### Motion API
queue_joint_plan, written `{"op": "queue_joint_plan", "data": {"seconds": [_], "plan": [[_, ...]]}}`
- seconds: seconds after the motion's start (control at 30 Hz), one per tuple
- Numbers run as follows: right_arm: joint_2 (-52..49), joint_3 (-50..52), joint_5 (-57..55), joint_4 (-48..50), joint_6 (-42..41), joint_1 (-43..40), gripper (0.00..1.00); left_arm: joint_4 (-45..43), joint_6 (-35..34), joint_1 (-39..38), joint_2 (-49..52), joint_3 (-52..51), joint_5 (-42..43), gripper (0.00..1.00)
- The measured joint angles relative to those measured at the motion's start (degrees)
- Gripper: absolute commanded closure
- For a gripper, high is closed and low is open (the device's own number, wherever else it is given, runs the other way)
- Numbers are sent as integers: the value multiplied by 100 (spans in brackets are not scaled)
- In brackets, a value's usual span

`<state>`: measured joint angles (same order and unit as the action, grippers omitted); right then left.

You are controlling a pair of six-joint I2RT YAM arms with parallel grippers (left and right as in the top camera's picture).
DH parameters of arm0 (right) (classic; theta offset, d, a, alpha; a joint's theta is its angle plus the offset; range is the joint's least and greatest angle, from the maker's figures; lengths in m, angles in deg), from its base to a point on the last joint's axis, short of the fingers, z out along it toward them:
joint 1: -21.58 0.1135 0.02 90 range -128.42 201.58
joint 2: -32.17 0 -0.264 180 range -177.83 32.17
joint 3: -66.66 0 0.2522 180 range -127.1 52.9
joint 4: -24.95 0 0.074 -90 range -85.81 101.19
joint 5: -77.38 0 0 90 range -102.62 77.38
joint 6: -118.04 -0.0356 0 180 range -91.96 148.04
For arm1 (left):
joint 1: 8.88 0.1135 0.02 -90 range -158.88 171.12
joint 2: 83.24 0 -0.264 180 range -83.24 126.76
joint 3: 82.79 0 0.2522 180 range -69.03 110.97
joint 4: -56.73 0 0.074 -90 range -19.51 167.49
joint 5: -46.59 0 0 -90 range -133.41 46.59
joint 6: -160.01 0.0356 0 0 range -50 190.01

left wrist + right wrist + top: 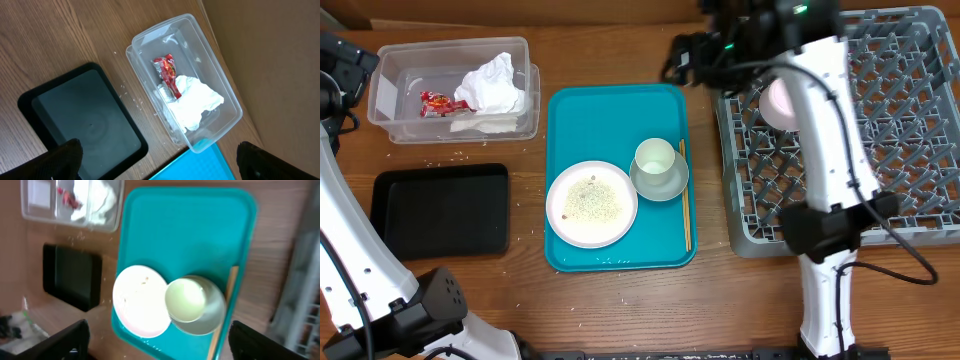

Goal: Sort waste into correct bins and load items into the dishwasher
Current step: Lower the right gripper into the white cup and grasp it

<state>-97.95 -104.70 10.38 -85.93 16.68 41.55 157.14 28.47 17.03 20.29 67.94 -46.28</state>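
White cup (185, 300) nested in grey-green bowl (216, 319), below right gripper (159, 330), between its spread, empty fingers. Likely best: one finger inside cup rim, pinch wall, lift straight. Avoid chopsticks (225, 305) alongside the bowl.

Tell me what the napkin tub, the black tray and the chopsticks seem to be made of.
Tub: clear, glossy plastic, apparently; the table shows through it. Black tray: likely plastic, smooth, faint sheen. Chopsticks: probably wood or bamboo, pale tan, matte.
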Motion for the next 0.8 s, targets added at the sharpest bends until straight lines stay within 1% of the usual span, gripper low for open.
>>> {"op": "queue_joint_plan", "data": {"seconds": [0.17,0.23,0.33,0.4,0.5,0.57,0.7,0.73,0.8], "plan": [[17,20,-767,0,-63,793,1,0,0,0,0,0,0,0],[122,179,-1040,7,-68,1086,0,0,0,0,0,0,0,0],[538,876,-1322,4,-68,1416,0,-2,0,0,0,0,0,0],[938,1528,-1434,4,-63,1545,0,-2,0,0,0,0,0,0],[1585,2479,-1366,-15,-55,1606,0,0,0,0,0,0,0,0],[1849,2813,-1235,-42,-57,1611,0,0,0,0,0,0,0,0],[1993,2957,-1025,111,-63,1613,0,0,0,0,0,0,0,0],[1991,2973,-990,256,-61,1613,0,0,0,0,0,0,0,0],[1985,3029,-957,522,-59,1620,10,0,0,0,0,0,0,0]]}}
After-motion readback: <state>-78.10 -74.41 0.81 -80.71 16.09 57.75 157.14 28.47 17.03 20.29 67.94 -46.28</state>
